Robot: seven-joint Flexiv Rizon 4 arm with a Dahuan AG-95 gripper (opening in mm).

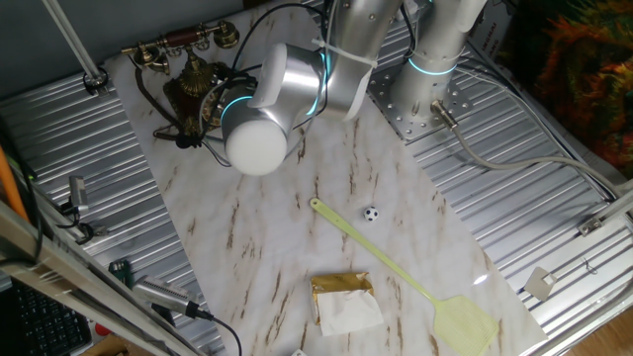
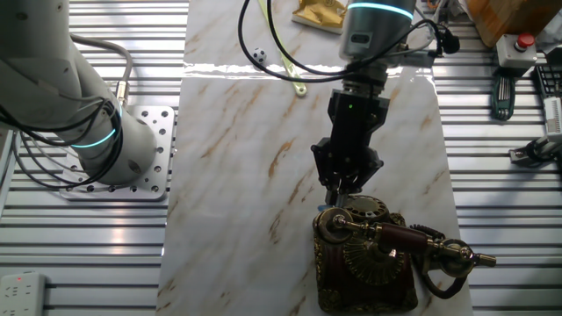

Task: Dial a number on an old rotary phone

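The old rotary phone point(image 2: 364, 263) stands at the near end of the marble sheet in the other fixed view, its ornate handset point(image 2: 395, 237) lying across the cradle. The round dial point(image 2: 365, 211) faces up just behind the handset. My gripper point(image 2: 339, 195) points down at the dial's left rim, fingers drawn together, tips touching or nearly touching the dial. In one fixed view the phone point(image 1: 193, 87) sits at the far left with its handset point(image 1: 183, 42) behind it. The arm's wrist hides the gripper there.
A yellow fly swatter point(image 1: 396, 267) lies diagonally on the marble sheet point(image 1: 297, 227), with a small black-and-white ball point(image 1: 370, 213) beside it. A gold-and-white packet point(image 1: 343, 300) lies near the sheet's front edge. The arm's base point(image 2: 97, 132) stands on ribbed metal at the left.
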